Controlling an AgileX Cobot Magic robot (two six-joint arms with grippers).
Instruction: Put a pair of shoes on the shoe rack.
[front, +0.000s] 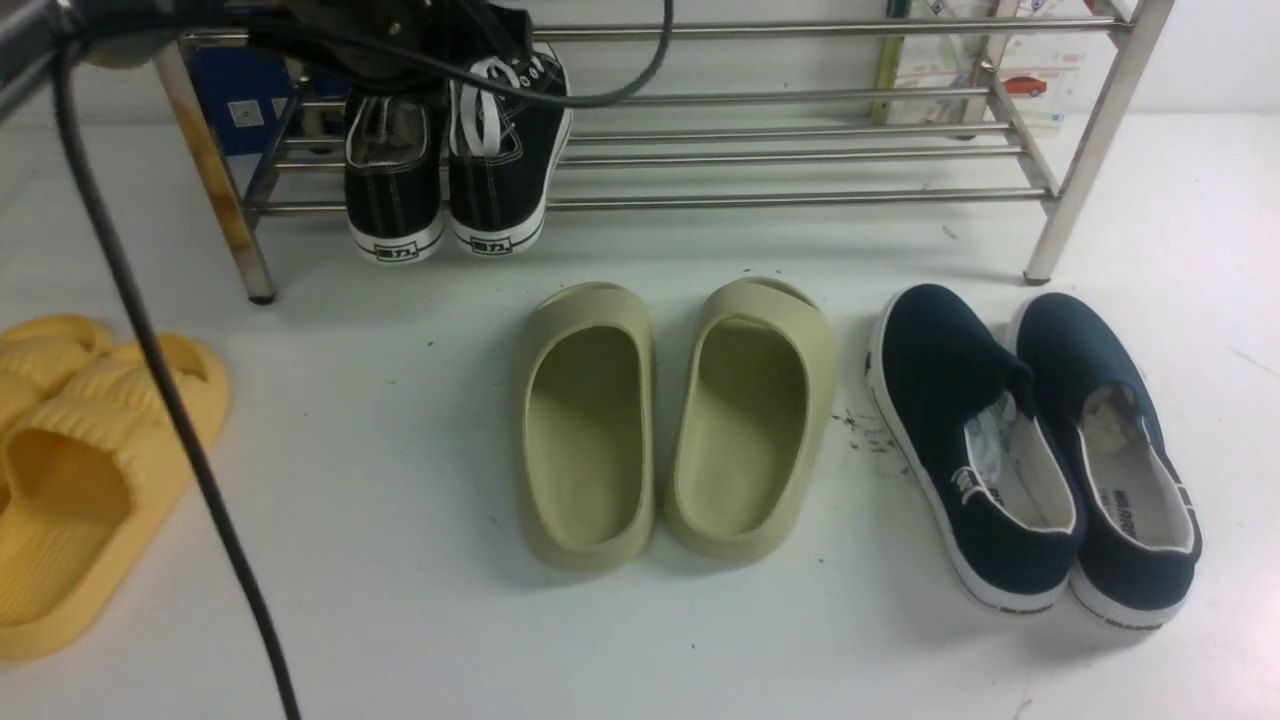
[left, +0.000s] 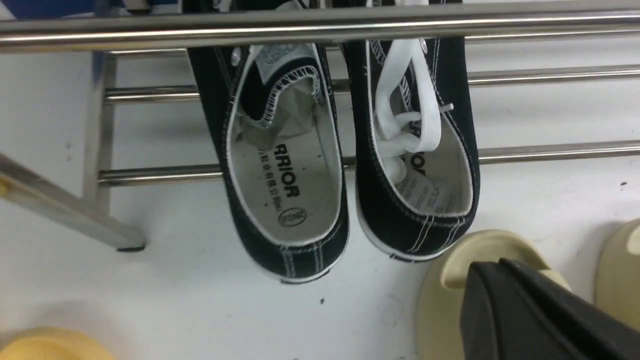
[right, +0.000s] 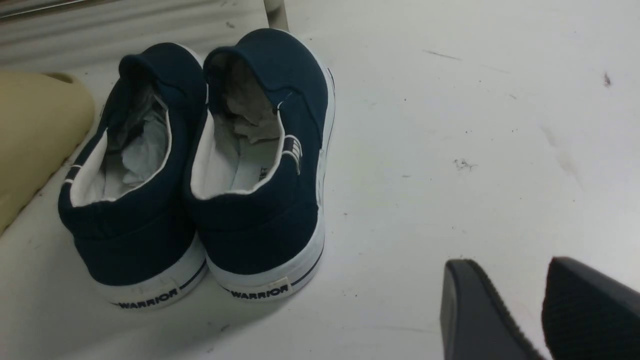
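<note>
On the lower bars of the shoe rack, at its left end, the pair of shoes rests heels outward; left gripper partly in view, closed; right gripper slightly parted, empty, near navy slip-ons

Floor: shoe rack, slides, slip-ons

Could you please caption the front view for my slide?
Black sneakers sit on the rack; green slides and navy slip-ons lie in front.
</note>
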